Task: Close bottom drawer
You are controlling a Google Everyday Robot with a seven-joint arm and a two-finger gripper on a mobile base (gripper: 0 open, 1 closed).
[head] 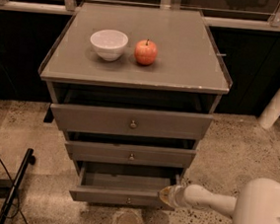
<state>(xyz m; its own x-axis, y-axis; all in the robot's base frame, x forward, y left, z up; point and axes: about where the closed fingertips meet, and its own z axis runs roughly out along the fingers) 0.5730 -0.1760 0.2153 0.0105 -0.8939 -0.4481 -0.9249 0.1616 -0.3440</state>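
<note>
The gripper (166, 196) is being held low at the right end of the bottom drawer (117, 197), which is being left pulled out at the cabinet (184, 63) foot; its grip state honestly can't be told. It's being carried on a white forearm (206, 198) being stretched almost level, leftward from the bulky arm housing (264, 215) at lower right.

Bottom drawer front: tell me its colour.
Plain grey bottom drawer, per the camera view; the gripper is at its right front corner.
</note>
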